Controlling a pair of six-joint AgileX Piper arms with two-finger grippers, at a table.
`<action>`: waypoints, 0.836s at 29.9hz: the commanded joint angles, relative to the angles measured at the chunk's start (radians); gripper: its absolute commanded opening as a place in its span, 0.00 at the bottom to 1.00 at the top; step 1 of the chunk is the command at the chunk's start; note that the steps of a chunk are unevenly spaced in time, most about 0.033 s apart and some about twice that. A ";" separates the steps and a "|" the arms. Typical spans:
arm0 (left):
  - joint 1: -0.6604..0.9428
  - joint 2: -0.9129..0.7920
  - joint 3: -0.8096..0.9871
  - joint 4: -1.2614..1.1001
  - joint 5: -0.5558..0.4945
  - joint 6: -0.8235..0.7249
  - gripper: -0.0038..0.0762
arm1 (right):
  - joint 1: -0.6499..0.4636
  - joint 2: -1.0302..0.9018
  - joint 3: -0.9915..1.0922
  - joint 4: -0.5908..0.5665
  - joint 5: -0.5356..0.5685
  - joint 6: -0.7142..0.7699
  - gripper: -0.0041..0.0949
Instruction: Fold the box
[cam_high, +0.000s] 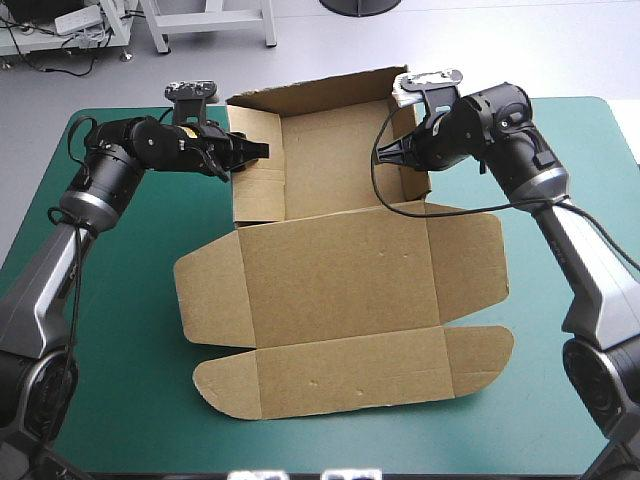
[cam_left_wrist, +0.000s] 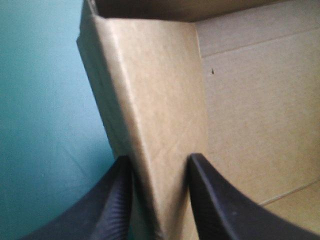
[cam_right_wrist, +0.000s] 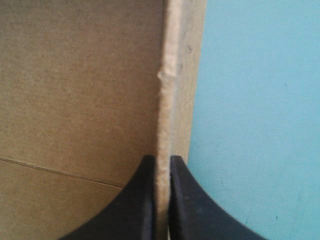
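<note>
Nearest, across the frame's lower middle, the brown box (cam_high: 340, 270) has its lid panels lying flat on the teal-green cover (cam_high: 120, 380). Farther back, at upper centre, its walls stand as an open tray. The left gripper (cam_high: 262, 150) is closing on the tray's left wall between its fingers; the right gripper (cam_high: 385, 153) is clamped on the right wall's edge.

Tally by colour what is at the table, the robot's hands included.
Brown: 1, the box.
Black: 2, the left hand and the right hand, each with its fingers around a raised wall.
Teal-green: 1, the cover.
Total: 4.
</note>
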 joint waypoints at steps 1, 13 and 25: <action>-0.033 -0.052 -0.036 -0.050 -0.057 -0.028 0.30 | 0.039 -0.037 -0.029 0.059 -0.083 0.007 0.04; -0.033 -0.052 -0.036 -0.050 -0.057 -0.026 0.04 | 0.118 -0.033 -0.029 -0.040 -0.065 0.054 0.04; -0.064 -0.052 -0.036 0.131 -0.030 -0.141 0.04 | 0.146 -0.033 -0.027 -0.071 0.006 0.067 0.04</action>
